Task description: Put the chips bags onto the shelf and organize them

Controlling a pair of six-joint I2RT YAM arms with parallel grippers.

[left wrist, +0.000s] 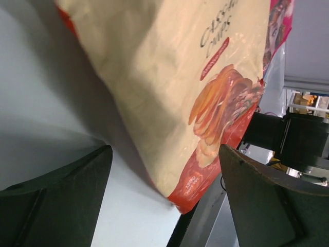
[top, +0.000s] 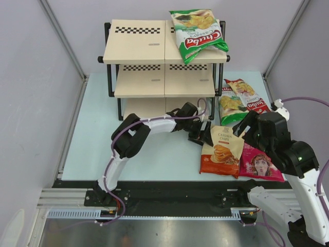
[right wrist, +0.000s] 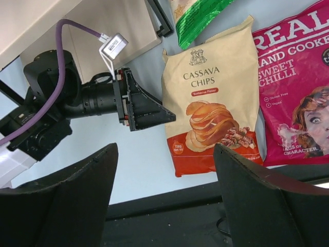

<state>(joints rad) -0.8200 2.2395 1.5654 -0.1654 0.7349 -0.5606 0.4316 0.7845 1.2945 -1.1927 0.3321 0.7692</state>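
The orange cassava chips bag (top: pixel 222 152) (left wrist: pixel 169 77) (right wrist: pixel 213 103) lies flat on the table in front of the shelf (top: pixel 139 41). My left gripper (top: pixel 199 136) (left wrist: pixel 164 148) is open at the bag's left edge, low over the table, its fingers level with the bag's upper to middle part and not touching it. My right gripper (top: pixel 242 128) (right wrist: pixel 165 146) hovers open above the bags, holding nothing. A magenta bag (top: pixel 259 163) (right wrist: pixel 298 87) lies right of the cassava bag. One green Chuba bag (top: pixel 198 32) rests on the shelf's top tier. Another green bag (top: pixel 230 107) and a red-and-white bag (top: pixel 249 95) lie beside the shelf.
The shelf's black frame leg (top: pixel 213 100) stands just behind my left gripper. The table's dark front rail (top: pixel 169 195) (right wrist: pixel 169 206) runs close below the cassava and magenta bags. Grey walls enclose the table on both sides.
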